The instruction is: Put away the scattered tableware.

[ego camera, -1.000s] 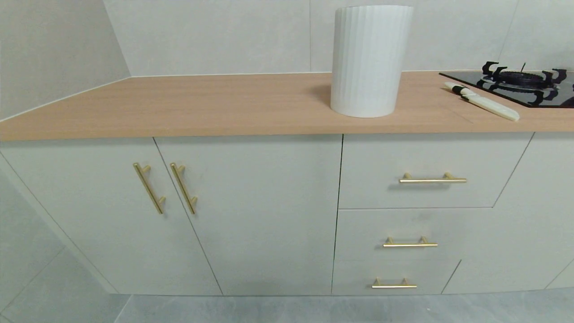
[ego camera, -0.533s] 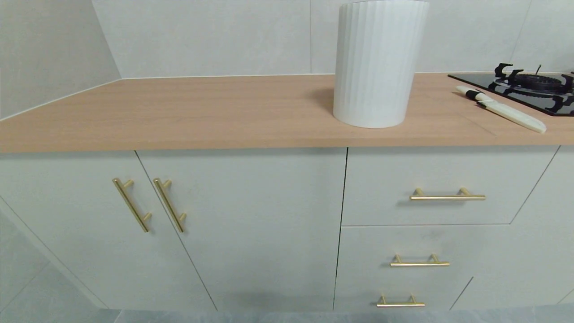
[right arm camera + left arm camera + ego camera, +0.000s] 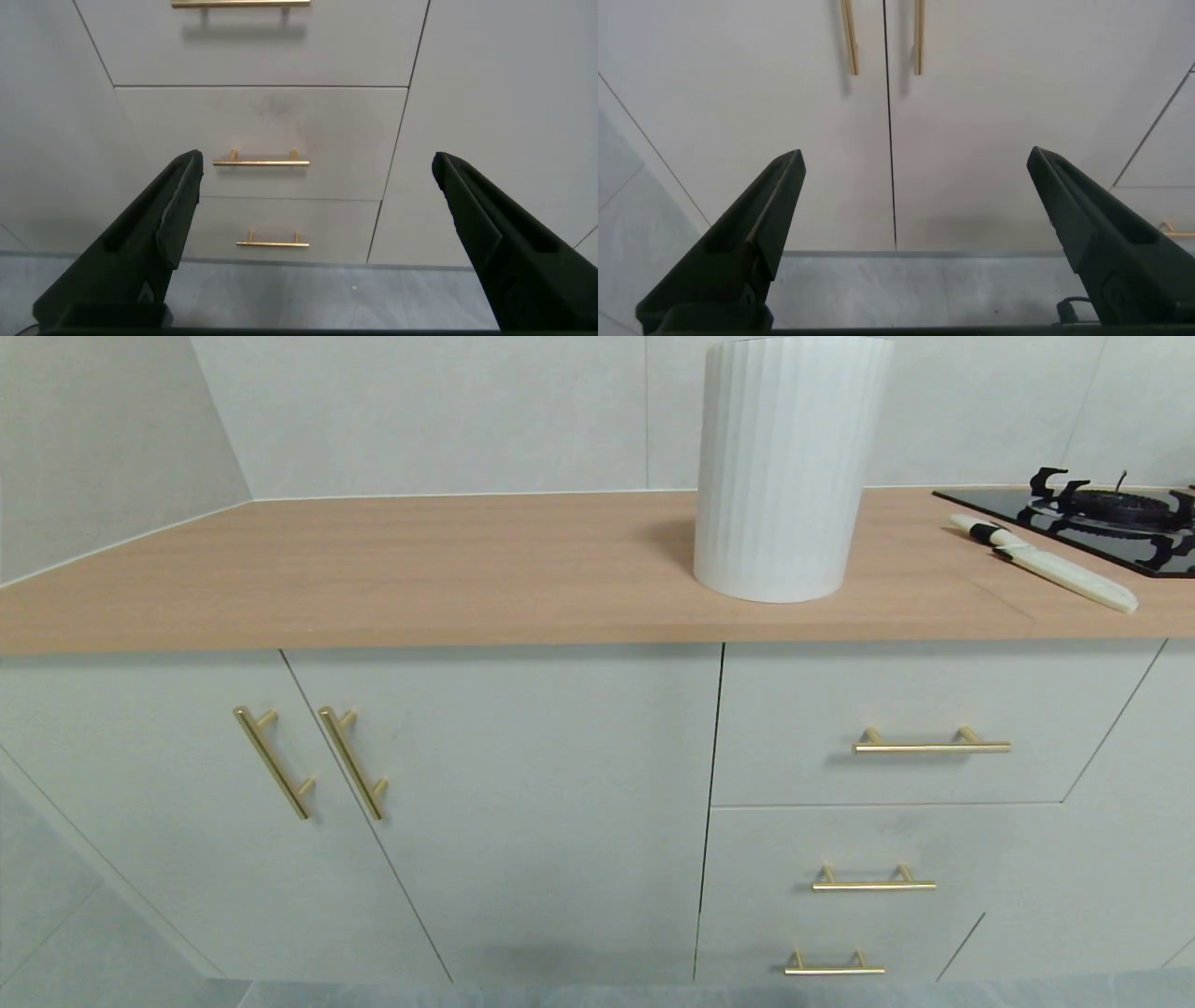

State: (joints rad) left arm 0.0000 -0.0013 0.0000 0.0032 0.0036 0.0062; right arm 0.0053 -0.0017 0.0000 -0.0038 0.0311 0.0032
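A pale, slim knife with one black band near its handle end is lying flat on the wood-grain tabletop, far over on the right. It is sitting just beside the left edge of the glossy black hob and well apart from the container. That container is a single tall white cylinder with fine vertical ribs and a matte skin, and it is standing upright on the tabletop. One black cast burner grate is sitting on the hob. Below, the smooth off-white cabinet fronts are showing two doors and three drawers. The doors are carrying two slender brass bar handles side by side. Each drawer is carrying one horizontal brass bar, making three. The left end effector is hanging low in front of the door seam with its two dark wedge-shaped fingers spread wide, gripping nothing. The right end effector is hanging before the drawer stack, its jaws likewise gaping wide and gripping nothing. Grey floor tiles are lying beneath both.
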